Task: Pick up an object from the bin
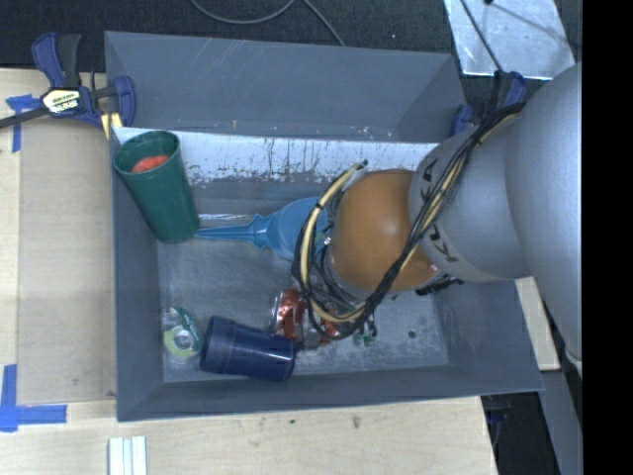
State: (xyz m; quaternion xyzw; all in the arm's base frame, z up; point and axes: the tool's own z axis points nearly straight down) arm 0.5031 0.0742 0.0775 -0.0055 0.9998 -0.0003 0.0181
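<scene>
Nearest the front wall of the bin (297, 404), a dark blue cup (247, 351) lies on its side, with a small clear roll (181, 336) just beside its left end. At its right end sits a crumpled red and silver wrapper (290, 312). The gripper (331, 323) is down low right beside the wrapper, under the arm's orange cover; I cannot tell whether it is open or closed. Behind lie a blue funnel (282, 231) and, far left, a green cup (158, 191). Nothing looks lifted yet, so gripping and raising are left to do
</scene>
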